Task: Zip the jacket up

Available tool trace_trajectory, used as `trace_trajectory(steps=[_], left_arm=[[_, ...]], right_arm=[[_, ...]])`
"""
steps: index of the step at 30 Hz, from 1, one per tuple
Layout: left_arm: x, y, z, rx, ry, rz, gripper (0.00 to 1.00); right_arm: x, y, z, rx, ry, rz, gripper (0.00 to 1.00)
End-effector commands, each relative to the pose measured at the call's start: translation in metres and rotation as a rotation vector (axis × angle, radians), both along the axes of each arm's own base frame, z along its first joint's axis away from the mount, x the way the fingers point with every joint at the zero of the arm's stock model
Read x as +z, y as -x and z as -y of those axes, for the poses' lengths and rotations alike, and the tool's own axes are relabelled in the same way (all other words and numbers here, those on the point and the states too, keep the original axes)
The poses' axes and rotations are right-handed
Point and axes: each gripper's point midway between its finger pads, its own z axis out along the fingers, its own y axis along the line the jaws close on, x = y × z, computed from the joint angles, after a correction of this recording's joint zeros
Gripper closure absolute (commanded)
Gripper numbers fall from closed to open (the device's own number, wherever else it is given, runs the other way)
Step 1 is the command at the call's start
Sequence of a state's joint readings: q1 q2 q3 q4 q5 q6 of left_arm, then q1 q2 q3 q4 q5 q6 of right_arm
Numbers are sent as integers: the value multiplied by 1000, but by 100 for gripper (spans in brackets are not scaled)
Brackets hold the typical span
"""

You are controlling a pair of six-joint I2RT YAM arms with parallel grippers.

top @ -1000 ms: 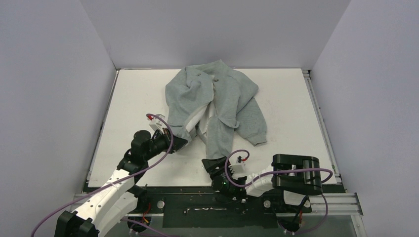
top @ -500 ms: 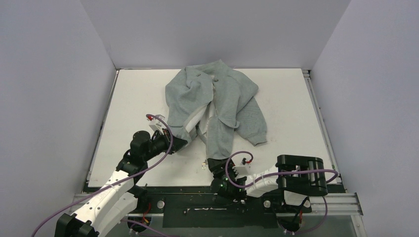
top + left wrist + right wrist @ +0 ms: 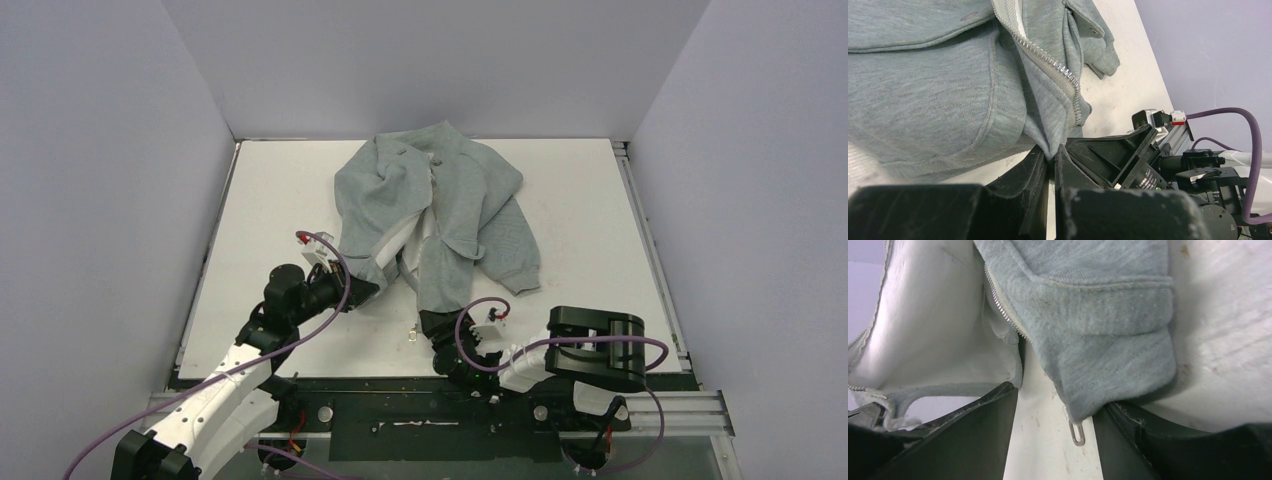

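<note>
The grey jacket (image 3: 450, 205) lies crumpled and unzipped mid-table, its white lining showing. My left gripper (image 3: 366, 286) is shut on the bottom corner of the jacket's left front panel (image 3: 948, 100), and the fabric is pinched between the fingertips of that gripper (image 3: 1052, 156). The zipper teeth (image 3: 1060, 70) run up from there. My right gripper (image 3: 432, 322) stands open at the other panel's hem corner (image 3: 1108, 365). The metal zipper pull (image 3: 1077, 432) lies on the table between the open jaws (image 3: 1058, 400), and the hem rests against the right finger (image 3: 1158, 440).
The white table (image 3: 590, 200) is walled at the back and both sides. A dark rail (image 3: 400, 410) with the arm bases runs along its near edge. The right arm's cabled body (image 3: 1208, 175) sits behind the right gripper.
The right gripper has slid forward to the jacket's hem corner, its jaws narrowing a little, and its arm has shifted behind it. The left gripper has kept its hold without moving.
</note>
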State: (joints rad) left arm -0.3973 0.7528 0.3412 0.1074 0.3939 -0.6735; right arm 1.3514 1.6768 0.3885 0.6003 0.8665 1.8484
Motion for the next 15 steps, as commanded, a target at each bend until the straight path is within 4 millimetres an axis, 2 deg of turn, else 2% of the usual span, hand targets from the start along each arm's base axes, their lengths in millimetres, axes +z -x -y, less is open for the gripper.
trace_trajectory(steps=[1,4,15], left_arm=[[24,-5,4,-21,27,76,100],[25,-6,3,-19,23,76,100],[24,-8,2,-14,21,78,100]], right_arm=[[-56,19,10,168,250,-79,43],[-62,20,5,184,240,-92,43],[-79,18,12,230,300,-151,44]])
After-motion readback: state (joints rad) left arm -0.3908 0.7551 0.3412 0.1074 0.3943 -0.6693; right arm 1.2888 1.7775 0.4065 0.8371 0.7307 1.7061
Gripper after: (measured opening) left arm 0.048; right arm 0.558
